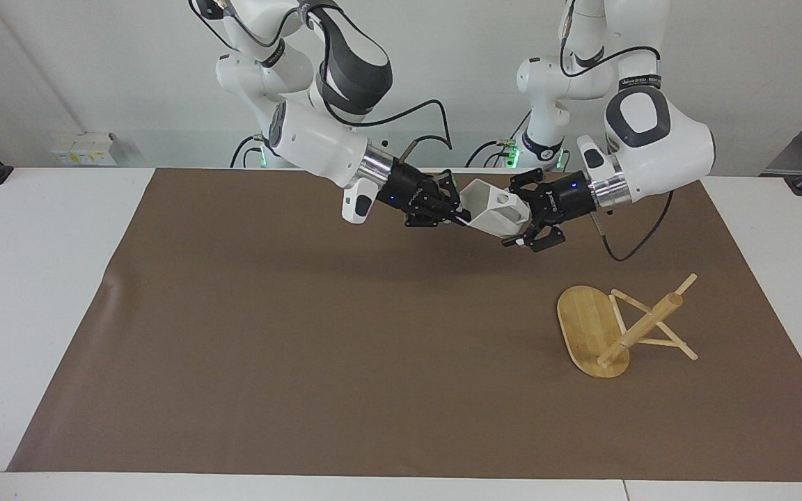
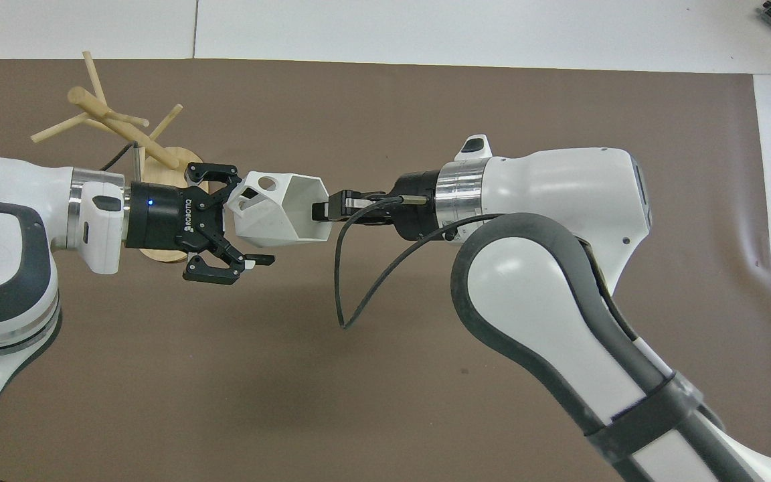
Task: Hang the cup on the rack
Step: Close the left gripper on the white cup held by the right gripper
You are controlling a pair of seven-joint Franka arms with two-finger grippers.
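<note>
Cup (image 1: 495, 209) apparently empty, midair

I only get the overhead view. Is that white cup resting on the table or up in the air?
Observer: Up in the air. The facing view shows the cup clear of the mat, its rim in the right gripper.
Visitor: Is the other claw touching the rack under it?
Observer: No. The left gripper, open at the cup's closed end, is up off the rack, whose oval base lies flat on the mat.
</note>
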